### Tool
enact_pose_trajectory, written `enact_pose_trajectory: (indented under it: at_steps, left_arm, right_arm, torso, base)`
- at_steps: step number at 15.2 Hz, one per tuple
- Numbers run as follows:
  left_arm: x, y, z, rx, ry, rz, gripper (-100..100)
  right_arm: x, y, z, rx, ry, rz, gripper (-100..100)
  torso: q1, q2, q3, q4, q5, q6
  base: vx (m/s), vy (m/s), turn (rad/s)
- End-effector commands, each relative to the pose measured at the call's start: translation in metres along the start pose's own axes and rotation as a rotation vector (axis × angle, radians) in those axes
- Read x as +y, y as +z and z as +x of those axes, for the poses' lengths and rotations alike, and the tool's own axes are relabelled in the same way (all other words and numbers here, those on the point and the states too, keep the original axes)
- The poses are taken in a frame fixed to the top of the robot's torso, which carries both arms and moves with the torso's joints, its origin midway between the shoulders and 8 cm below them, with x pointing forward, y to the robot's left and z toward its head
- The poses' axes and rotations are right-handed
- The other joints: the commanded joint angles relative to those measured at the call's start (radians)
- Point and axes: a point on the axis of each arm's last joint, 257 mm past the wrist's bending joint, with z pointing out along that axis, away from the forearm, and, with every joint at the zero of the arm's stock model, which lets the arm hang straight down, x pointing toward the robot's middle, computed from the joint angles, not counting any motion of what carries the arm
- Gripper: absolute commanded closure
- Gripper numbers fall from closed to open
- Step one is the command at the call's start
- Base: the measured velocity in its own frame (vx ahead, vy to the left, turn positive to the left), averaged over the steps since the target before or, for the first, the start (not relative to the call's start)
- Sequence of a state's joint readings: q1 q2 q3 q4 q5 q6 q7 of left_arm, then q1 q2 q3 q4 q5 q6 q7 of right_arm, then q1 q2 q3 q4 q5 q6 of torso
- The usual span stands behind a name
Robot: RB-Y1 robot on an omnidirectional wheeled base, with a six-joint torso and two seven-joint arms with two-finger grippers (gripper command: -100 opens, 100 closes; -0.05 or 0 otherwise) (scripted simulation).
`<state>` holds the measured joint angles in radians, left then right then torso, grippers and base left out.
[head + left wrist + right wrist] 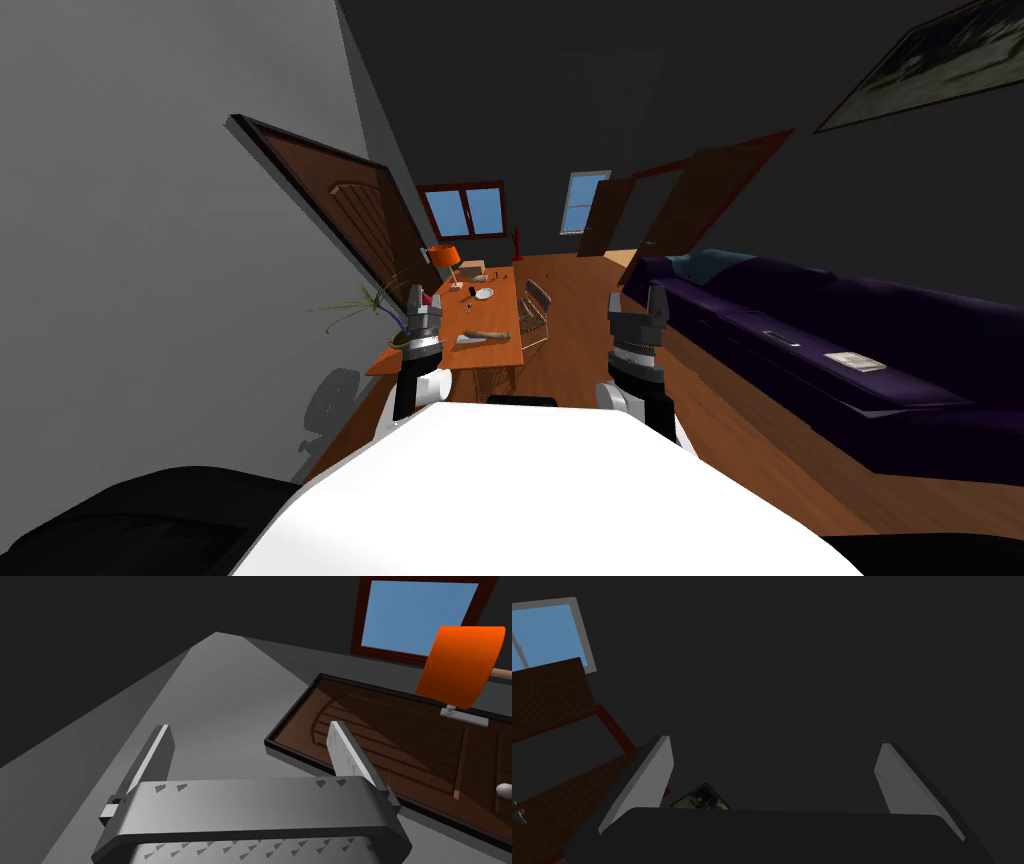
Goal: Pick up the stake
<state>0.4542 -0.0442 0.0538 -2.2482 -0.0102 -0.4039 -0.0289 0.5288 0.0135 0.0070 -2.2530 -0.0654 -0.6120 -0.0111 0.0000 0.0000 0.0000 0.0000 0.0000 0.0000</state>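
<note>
Head view: spot stake (487,336) lying flat on table (450,358), toward its near end. Holding left gripper (420,298) by table's near left corner, right gripper (655,298) well off table's right side. Both raised, fingers apart, empty, probably to clear the tabletop on approach.

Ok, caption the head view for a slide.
Left gripper and right gripper open, raised before the orange table holding the stake.

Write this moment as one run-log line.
stake: lying on table, untouched | left gripper: open, empty | right gripper: open, empty
</note>
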Motion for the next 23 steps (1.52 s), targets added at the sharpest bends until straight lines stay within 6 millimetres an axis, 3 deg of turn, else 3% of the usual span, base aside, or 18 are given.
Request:
enact_pose_trajectory:
  at_steps: [1, 4, 6, 7, 9, 10, 12, 15, 18, 19, 20, 21, 22, 23]
  left_arm:
    - [0.006, -0.001, 0.000, 0.037, 0.031, -0.017, -100]
    - [0.012, -0.002, -0.002, 0.062, 0.055, -0.035, -100]
    - [0.030, -0.007, -0.011, 0.090, 0.104, -0.092, -100]
    - [0.030, -0.006, -0.010, 0.095, 0.107, -0.092, -100]
    - [0.054, -0.013, -0.027, 0.109, 0.160, -0.170, -100]
    - [0.054, -0.013, -0.027, 0.109, 0.160, -0.170, -100]
    - [0.081, -0.024, -0.050, 0.108, 0.214, -0.265, -100]
    - [0.095, -0.030, -0.063, 0.103, 0.240, -0.320, -100]
    - [0.122, -0.047, -0.094, 0.083, 0.289, -0.424, -100]
    - [0.125, -0.048, -0.094, 0.083, 0.289, -0.436, -100]
    - [0.137, -0.058, -0.111, 0.068, 0.311, -0.491, -100]
    - [0.139, -0.059, -0.111, 0.068, 0.311, -0.498, -100]
    - [0.150, -0.069, -0.128, 0.051, 0.330, -0.549, -100]
    - [0.153, -0.071, -0.129, 0.051, 0.330, -0.562, -100]
  right_arm:
    - [0.000, 0.000, 0.000, 0.000, 0.000, 0.000, 0]
    - [0.000, 0.000, 0.000, 0.000, 0.000, 0.000, 0]
    - [0.000, 0.000, 0.000, 0.000, 0.000, 0.000, 0]
    - [0.000, 0.000, 0.000, 0.000, 0.000, 0.000, 0]
    - [0.000, 0.000, 0.000, 0.000, 0.000, 0.000, 0]
    - [0.000, 0.000, 0.000, 0.000, 0.000, 0.000, 0]
    - [0.000, 0.000, 0.000, 0.000, 0.000, 0.000, 0]
    - [0.000, 0.000, 0.000, 0.000, 0.000, 0.000, 0]
    - [0.000, 0.000, 0.000, 0.000, 0.000, 0.000, 0]
    - [0.000, 0.000, 0.000, 0.000, 0.000, 0.000, 0]
    - [0.000, 0.000, 0.000, 0.000, 0.000, 0.000, 0]
    - [0.000, 0.000, 0.000, 0.000, 0.000, 0.000, 0]
    - [0.000, 0.000, 0.000, 0.000, 0.000, 0.000, 0]
    - [0.000, 0.000, 0.000, 0.000, 0.000, 0.000, 0]
  torso:
    - [0.000, 0.000, 0.000, 0.000, 0.000, 0.000]
    - [-0.001, 0.001, 0.000, 0.000, 0.000, 0.000]
    - [-0.003, 0.001, 0.000, 0.000, -0.001, 0.000]
    - [-0.004, 0.001, 0.000, 0.000, -0.001, 0.000]
    - [-0.005, 0.001, 0.001, 0.000, -0.001, 0.000]
    - [-0.006, 0.002, 0.001, 0.000, -0.001, 0.000]
    - [-0.007, 0.002, 0.001, 0.000, -0.002, 0.000]
    - [-0.008, 0.002, 0.001, 0.000, -0.002, 0.000]
    - [-0.007, 0.001, 0.000, 0.000, -0.002, 0.000]
    - [-0.007, 0.001, 0.000, 0.000, -0.002, 0.000]
    - [-0.007, 0.000, 0.000, 0.000, -0.002, 0.000]
    - [-0.007, 0.001, 0.000, 0.000, -0.001, 0.000]
    - [-0.007, 0.001, 0.000, 0.000, -0.002, 0.000]
    - [-0.008, 0.001, 0.000, 0.000, -0.002, 0.000]
  base:
    - [-0.002, -0.015, -0.016]
    - [-0.010, -0.032, -0.022]
    - [-0.009, -0.061, -0.044]
    - [-0.017, -0.067, -0.036]
    - [-0.026, -0.082, -0.061]
    - [-0.030, -0.103, -0.056]
    - [-0.021, -0.112, -0.088]
    - [-0.022, -0.114, -0.064]
    - [0.001, -0.095, -0.092]
    - [0.002, -0.097, -0.079]
    - [-0.003, -0.104, -0.080]
    - [-0.005, -0.101, -0.060]
    - [0.000, -0.108, -0.113]
    - [-0.002, -0.100, -0.104]
